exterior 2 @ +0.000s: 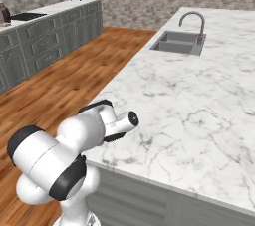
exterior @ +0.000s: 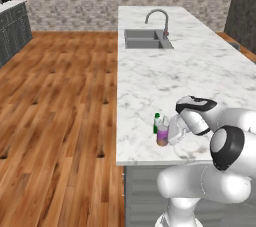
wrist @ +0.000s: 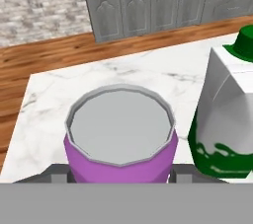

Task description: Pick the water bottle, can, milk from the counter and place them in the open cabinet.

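Observation:
The purple can stands upright on the white marble counter, close under the hand, silvery top toward the camera. My gripper is shut on it, one dark finger against each side. In the left base view the gripper reaches down at the can near the counter's front left corner. The green and white milk stands upright right beside the can, a small gap between them; it is also in the left base view as the milk. Water bottle and open cabinet are out of view.
The counter's front edge and left edge run close to the can, with wood floor below. A sink with a curved faucet sits at the far end of the slab. Grey arched-panel cabinets line the far wall.

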